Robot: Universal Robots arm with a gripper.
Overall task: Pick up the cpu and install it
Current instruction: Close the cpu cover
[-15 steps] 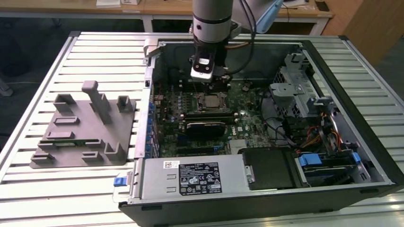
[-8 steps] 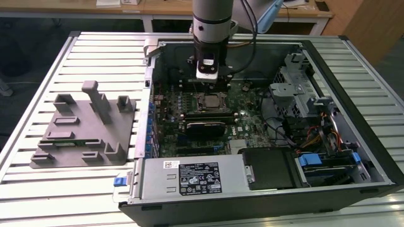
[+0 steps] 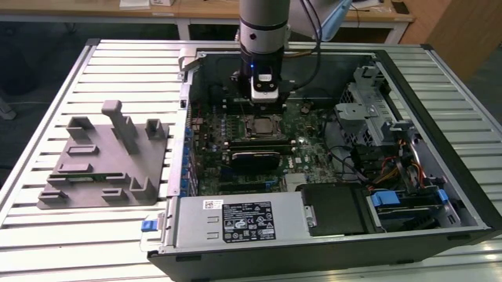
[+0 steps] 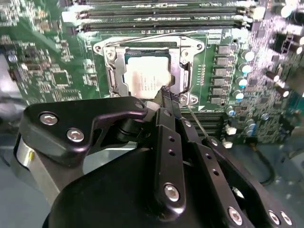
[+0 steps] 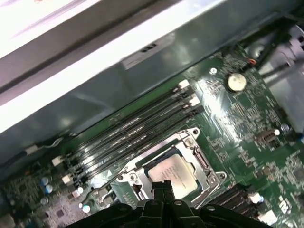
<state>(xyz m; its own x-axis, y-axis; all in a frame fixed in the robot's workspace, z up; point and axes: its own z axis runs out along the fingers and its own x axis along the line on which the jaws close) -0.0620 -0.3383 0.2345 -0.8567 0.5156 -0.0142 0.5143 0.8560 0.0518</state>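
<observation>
The cpu (image 3: 263, 124) is a small square chip with a pale silver top, lying flat in the socket frame on the green motherboard inside the open computer case (image 3: 462, 194). Both wrist views show it seated in the metal socket, cpu (image 4: 145, 76) and cpu (image 5: 173, 173). My gripper (image 3: 264, 101) hangs just above and slightly behind the socket. Its black fingertips meet over the chip's edge, gripper (image 4: 165, 92) and gripper (image 5: 161, 186), shut with nothing between them.
A grey plastic fixture (image 3: 102, 158) with upright blocks lies on the slatted table at the exterior view's left. The silver power supply box (image 3: 239, 220) fills the case's near side. Memory slots (image 5: 133, 135) run beside the socket. Drive cages and cables (image 3: 377, 123) crowd the right.
</observation>
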